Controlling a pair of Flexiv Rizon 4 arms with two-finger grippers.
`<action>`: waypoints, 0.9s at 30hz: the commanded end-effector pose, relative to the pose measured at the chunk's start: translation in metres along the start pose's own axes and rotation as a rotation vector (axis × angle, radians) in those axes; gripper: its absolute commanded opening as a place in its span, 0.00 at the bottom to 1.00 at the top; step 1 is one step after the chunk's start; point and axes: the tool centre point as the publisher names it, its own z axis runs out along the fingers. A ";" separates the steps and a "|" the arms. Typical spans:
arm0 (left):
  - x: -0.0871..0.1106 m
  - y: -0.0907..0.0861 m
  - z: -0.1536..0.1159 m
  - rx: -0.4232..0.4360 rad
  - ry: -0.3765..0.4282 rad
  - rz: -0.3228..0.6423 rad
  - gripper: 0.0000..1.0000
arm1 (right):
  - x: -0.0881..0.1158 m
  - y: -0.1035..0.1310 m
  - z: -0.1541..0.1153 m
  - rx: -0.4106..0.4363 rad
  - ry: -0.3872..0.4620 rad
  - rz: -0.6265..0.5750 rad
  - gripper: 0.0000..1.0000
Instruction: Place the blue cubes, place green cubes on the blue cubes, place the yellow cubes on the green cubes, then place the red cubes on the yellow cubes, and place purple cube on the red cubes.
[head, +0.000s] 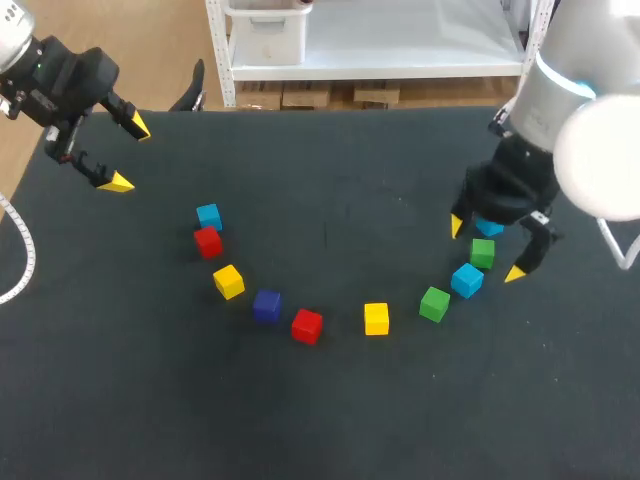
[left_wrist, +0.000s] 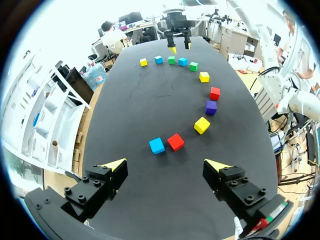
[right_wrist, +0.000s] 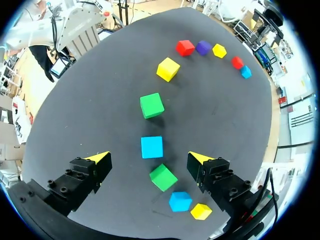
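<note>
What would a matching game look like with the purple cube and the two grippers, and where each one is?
Things:
1. purple cube
2. left gripper
3. right gripper

Places:
A. open, over a green cube
B. between a yellow cube and a red cube
C. open, far from every cube

Pairs: 1-B, 2-C, 3-A.

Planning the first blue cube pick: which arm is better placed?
Right, likely: the right pincer hangs open over the row's end, a blue cube just ahead of its tips, while the left pincer sits open, far from every cube.
</note>
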 end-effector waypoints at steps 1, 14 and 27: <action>0.001 -0.001 0.000 -0.002 -0.001 0.003 1.00 | 0.002 -0.005 0.011 -0.010 0.002 0.005 1.00; 0.001 -0.001 0.000 -0.002 -0.001 0.003 1.00 | 0.006 -0.008 0.026 -0.023 0.014 0.012 1.00; 0.001 -0.001 0.000 -0.002 -0.001 0.003 1.00 | 0.007 -0.009 0.037 -0.044 0.014 -0.006 0.61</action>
